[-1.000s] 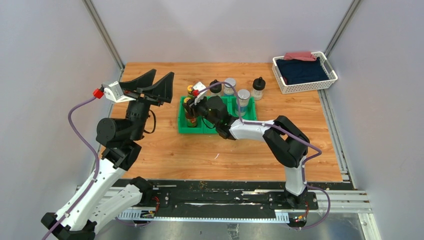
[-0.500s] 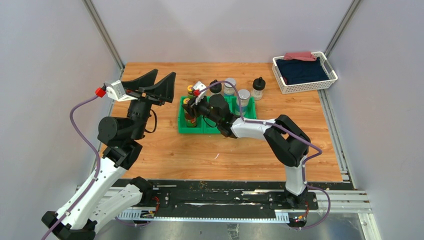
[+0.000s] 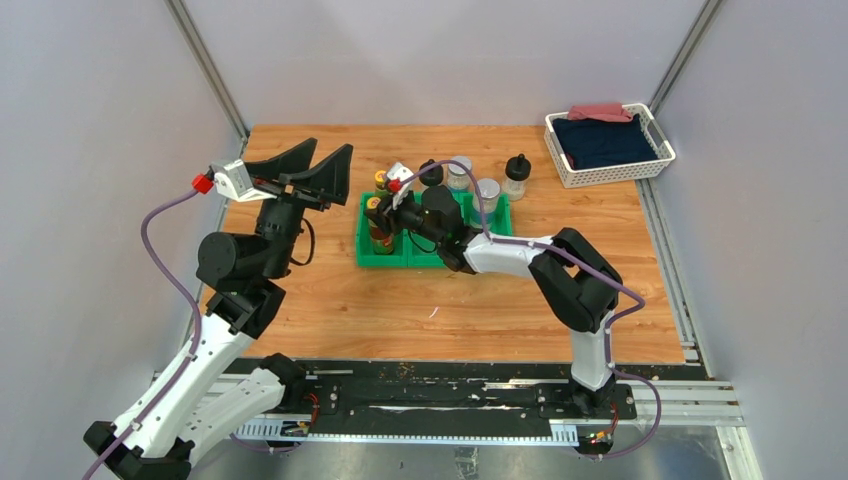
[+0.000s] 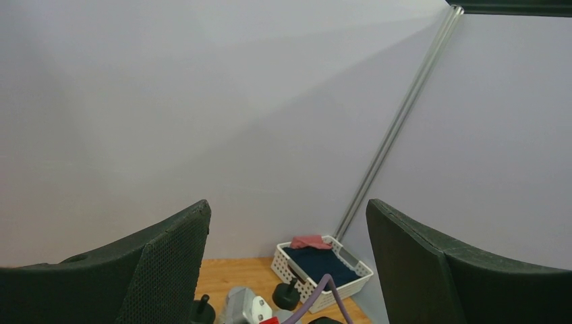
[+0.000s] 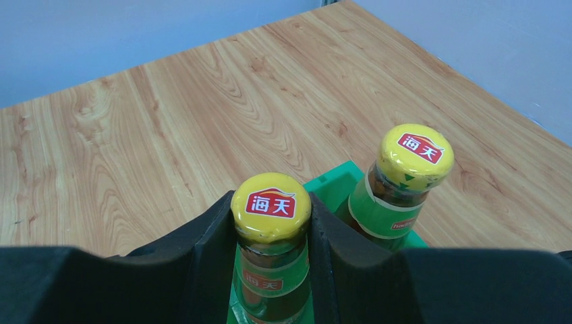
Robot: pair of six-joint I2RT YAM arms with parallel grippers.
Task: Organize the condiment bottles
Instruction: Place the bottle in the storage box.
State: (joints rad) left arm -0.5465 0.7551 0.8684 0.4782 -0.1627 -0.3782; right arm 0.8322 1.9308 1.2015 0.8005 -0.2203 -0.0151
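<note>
The right hand (image 5: 270,202) is clenched around the neck of a dark brown glass bottle with a yellow cap (image 5: 270,282). The bottle stands upright, long axis vertical and cap up, in an end compartment of the green plastic three-compartment bin (image 5: 332,181) directly beneath the hand. Just off the hand's right finger stands a second brown yellow-capped bottle (image 5: 403,177), also upright in the bin. The left hand (image 4: 287,233) hangs well apart from the right hand, released and holding nothing.
</note>
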